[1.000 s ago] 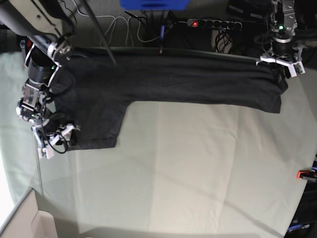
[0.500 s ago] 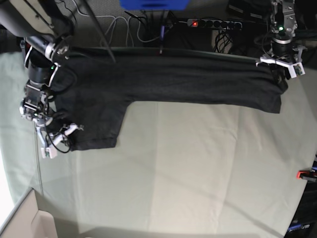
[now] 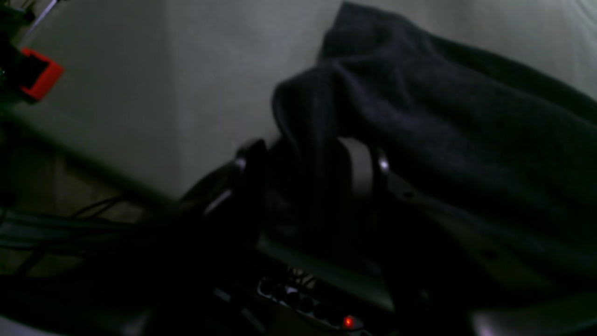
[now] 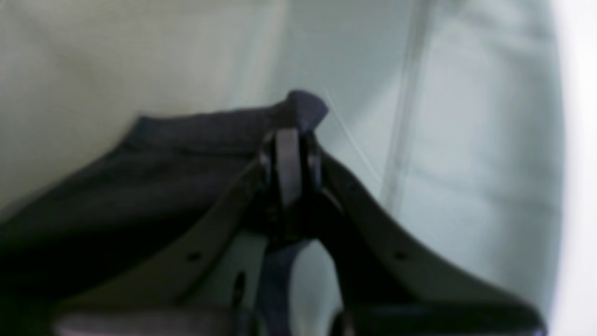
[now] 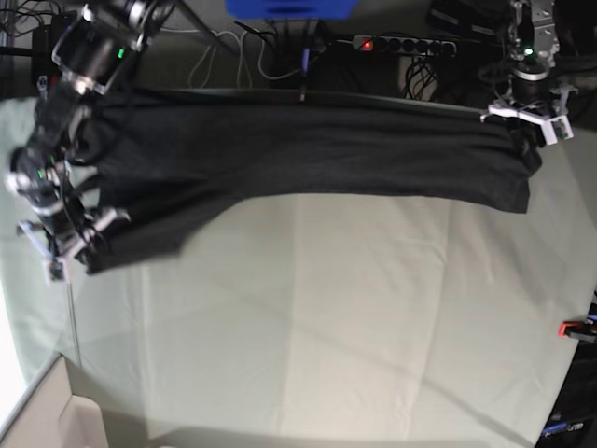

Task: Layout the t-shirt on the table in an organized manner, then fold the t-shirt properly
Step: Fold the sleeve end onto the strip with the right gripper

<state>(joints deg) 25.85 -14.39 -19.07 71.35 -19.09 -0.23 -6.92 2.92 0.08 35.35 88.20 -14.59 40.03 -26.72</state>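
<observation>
A: Item one, the t-shirt. Dark charcoal, stretched as a long band across the far part of the table, one end at each arm. A shorter flap hangs toward the near side at the base view's left end.

B: Condition?

A: Loosely creased, and bunched at both ends where the arms meet it. No coloured mark visible from here.

B: Item two?

A: The right gripper, at the base view's left. Jaws pressed together with a small peak of dark cloth nipped between the tips. That corner sits just above the pale cover.

B: And the other?

A: The left gripper, far right in the base view. Its fingers stand partly apart, with a thick fold of shirt packed into the gap between them. The wrist picture is dark, but the cloth fills the space between both fingers, so it reads as a hold on the bunched end.

B: Surroundings?

A: Table cover pale grey-green, creased. A red clamp on the edge at the base view's right, also seen in the left wrist view. Beyond the far edge, a power strip with a lit red switch, and loose cables.
</observation>
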